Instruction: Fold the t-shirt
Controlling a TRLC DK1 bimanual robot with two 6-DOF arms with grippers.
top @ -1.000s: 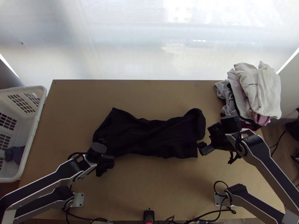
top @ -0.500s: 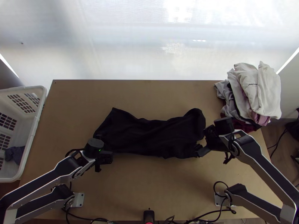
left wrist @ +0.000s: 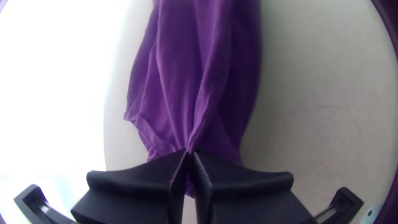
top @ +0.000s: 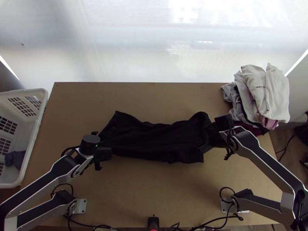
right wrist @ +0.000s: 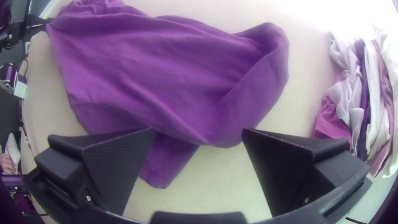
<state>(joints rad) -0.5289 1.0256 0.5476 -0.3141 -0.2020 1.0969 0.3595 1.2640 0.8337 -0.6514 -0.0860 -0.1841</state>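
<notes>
In the top view the black t-shirt [top: 154, 140] lies rumpled and lengthwise across the middle of the table. My left gripper [top: 103, 154] is at its left end; in the left wrist view the left gripper [left wrist: 190, 155] is shut on gathered cloth of the t-shirt [left wrist: 186, 74], which looks purple there. Over the shirt's right end is my right gripper [top: 206, 143]. The right wrist view has the right gripper [right wrist: 198, 132] open, its fingers wide apart above the end of the t-shirt [right wrist: 166, 74], where a loose fold and a small flap show.
A pile of folded clothes [top: 265, 92] sits at the table's far right corner. A white laundry basket [top: 34, 134] with a dark cloth [top: 15, 159] in it stands beyond the left edge. Bare wood [top: 154, 192] lies between the shirt and the near edge.
My left gripper has shifted left and slightly up the picture. The right gripper has moved left from beside the shirt to over its right end. The shirt has barely moved.
</notes>
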